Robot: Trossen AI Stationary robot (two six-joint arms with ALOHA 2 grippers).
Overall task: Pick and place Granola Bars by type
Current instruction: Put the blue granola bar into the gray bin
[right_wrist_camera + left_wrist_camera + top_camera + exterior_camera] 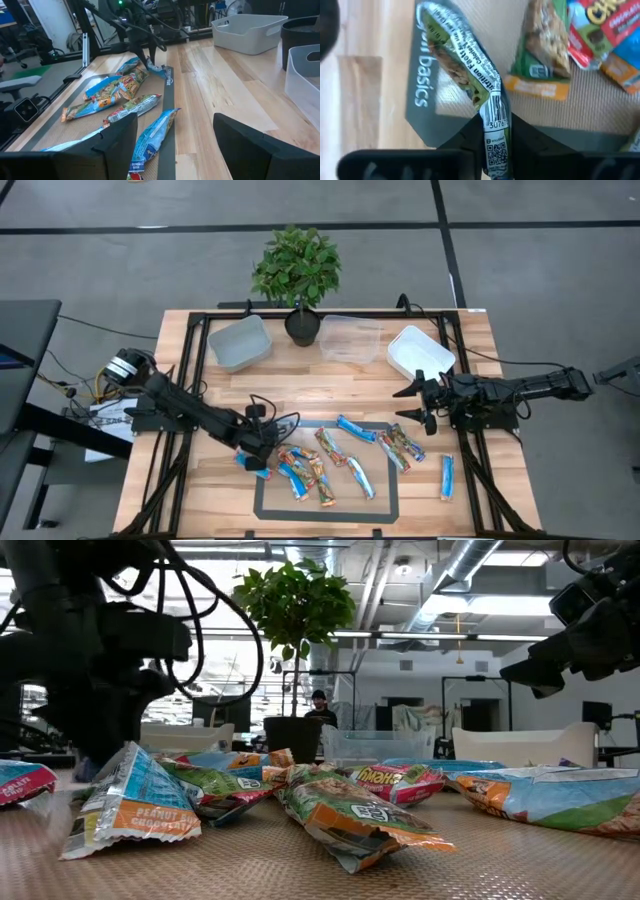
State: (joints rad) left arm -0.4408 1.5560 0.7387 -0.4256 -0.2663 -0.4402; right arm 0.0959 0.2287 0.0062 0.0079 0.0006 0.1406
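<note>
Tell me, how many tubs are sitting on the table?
3, all along the far edge: a grey tub left of the potted plant, a clear tub right of it, a white tub farthest right.

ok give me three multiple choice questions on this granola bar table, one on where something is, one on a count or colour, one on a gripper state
1. Where does the potted plant stand?
A. at the table's far edge, between the grey tub and the clear tub
B. on the mat among the bars
C. inside the white tub

2. How many tubs are on the table?
A. one
B. three
C. five

3. What is the left gripper doing?
A. hanging open above the tubs
B. closed on a granola bar at the mat's left edge
C. holding the plant

Answers:
1. A, the high view shows the pot in line with the tubs.
2. B, the high view shows a grey, a clear and a white one.
3. B, the left wrist view shows the wrapper's end pinched between its fingers, while the right gripper hangs open near the white tub.
</note>
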